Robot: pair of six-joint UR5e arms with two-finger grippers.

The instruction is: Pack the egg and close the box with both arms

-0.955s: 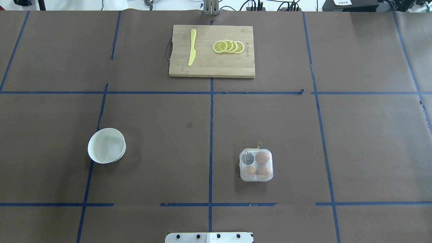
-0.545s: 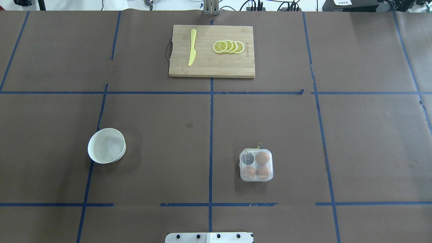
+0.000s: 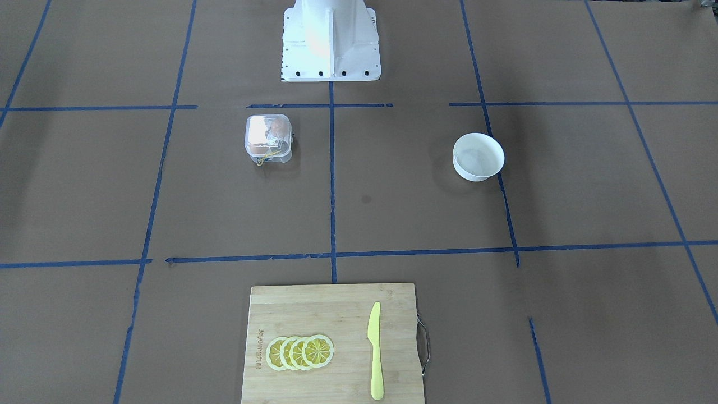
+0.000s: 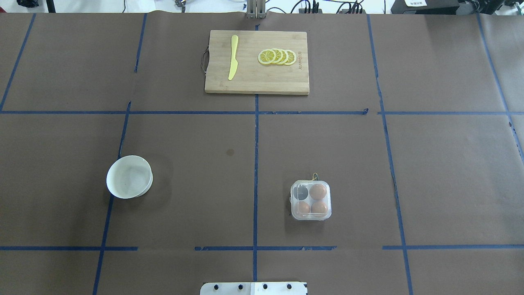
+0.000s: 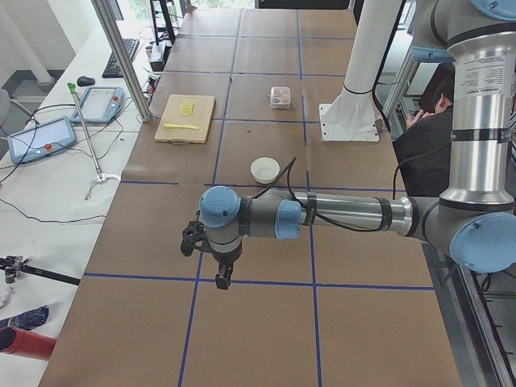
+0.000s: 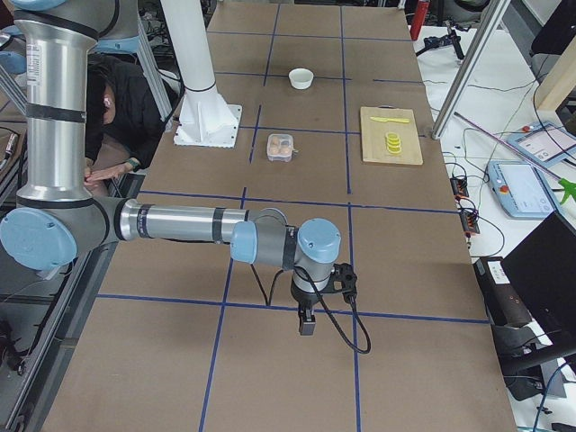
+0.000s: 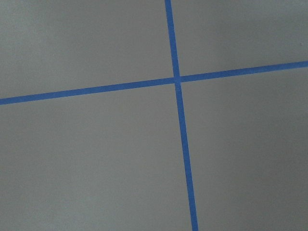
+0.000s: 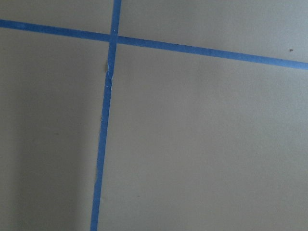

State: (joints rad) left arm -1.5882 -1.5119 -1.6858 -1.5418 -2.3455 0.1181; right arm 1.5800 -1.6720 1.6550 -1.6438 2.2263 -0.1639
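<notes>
The box (image 4: 310, 200) is a small clear plastic case on the brown table, right of the centre tape line; its clear lid looks down over the cells. Three tan-brown eggs lie in it, one egg (image 4: 318, 191) at the far right; the far-left cell (image 4: 302, 192) is dark and empty. A thin yellow string (image 4: 315, 176) shows at its far edge. The box also shows in the front view (image 3: 268, 138). My left gripper (image 5: 218, 274) and right gripper (image 6: 306, 319) hang over bare table far off at the table's two ends; I cannot tell whether they are open or shut.
A round white bowl (image 4: 129, 176) stands on the left. A wooden cutting board (image 4: 257, 82) at the far middle carries a yellow knife (image 4: 233, 57) and lemon slices (image 4: 277, 56). The white robot base (image 3: 331, 39) is at the near edge. Both wrist views show only brown paper and blue tape lines.
</notes>
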